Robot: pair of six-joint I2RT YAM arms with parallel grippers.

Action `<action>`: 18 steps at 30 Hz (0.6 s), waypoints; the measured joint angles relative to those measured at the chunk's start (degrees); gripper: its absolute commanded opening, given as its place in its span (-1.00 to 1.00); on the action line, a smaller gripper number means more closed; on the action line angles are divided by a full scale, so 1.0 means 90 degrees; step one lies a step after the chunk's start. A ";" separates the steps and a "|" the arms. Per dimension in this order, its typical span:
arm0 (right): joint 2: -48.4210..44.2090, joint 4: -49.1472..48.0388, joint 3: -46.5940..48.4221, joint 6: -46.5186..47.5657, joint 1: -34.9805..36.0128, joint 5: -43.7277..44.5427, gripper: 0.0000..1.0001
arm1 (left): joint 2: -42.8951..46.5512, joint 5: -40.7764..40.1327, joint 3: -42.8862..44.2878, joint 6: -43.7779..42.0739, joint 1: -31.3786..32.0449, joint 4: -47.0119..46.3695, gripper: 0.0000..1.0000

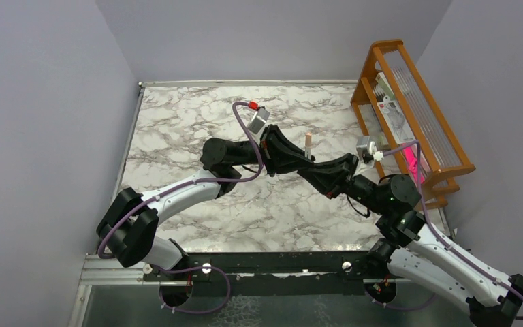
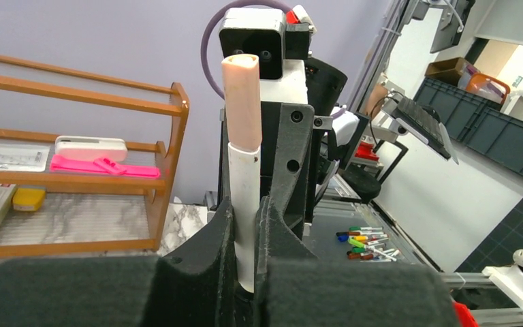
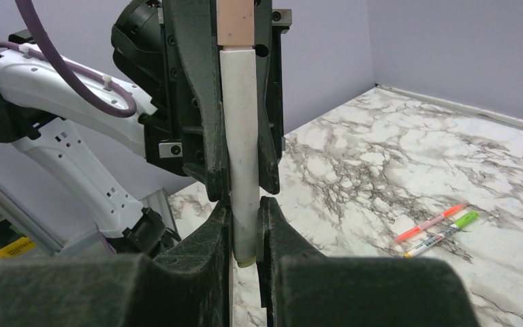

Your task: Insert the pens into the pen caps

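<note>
A whitish-grey pen (image 3: 240, 136) stands upright above the marble table, with a tan cap (image 2: 243, 102) on its top end. Both grippers hold it. My left gripper (image 2: 246, 231) is shut on the barrel. My right gripper (image 3: 245, 235) is shut on the barrel's lower end, just below the left gripper's fingers (image 3: 201, 102). In the top view the pen's cap (image 1: 308, 143) pokes up where my left gripper (image 1: 297, 158) and right gripper (image 1: 313, 167) meet. An orange-red pen (image 3: 429, 223) and a whitish pen with a green cap (image 3: 442, 234) lie side by side on the table.
A wooden rack (image 1: 408, 109) stands along the right wall, holding a pink item (image 2: 102, 165), a white case and small boxes. Purple walls close in the marble table (image 1: 197, 122) at the back and on both sides.
</note>
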State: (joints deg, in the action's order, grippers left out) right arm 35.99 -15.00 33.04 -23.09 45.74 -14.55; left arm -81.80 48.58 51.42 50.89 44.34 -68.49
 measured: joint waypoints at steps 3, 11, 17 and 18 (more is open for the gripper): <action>0.0027 -0.0007 0.0000 0.0049 0.0000 -0.0017 -0.98 | 0.0000 -0.0002 -0.0002 -0.0007 -0.0007 0.0000 -1.00; -0.0007 0.0228 0.0032 0.0219 -0.0010 0.0080 -0.27 | 0.0005 -0.0027 -0.0012 -0.0345 -0.0007 0.0245 -1.00; -0.0321 0.1496 0.0454 0.0670 -0.0005 0.0585 0.08 | 0.0019 -0.0245 0.0141 -0.1452 -0.0007 0.1661 -1.00; -0.0391 0.1761 0.0607 0.0777 -0.0005 0.0678 0.09 | 0.0034 -0.0294 0.0180 -0.1605 -0.0024 0.1865 -1.00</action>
State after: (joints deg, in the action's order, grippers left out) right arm 32.47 0.84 38.50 -16.10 45.69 -8.45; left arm -81.49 45.93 53.04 36.45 44.12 -51.70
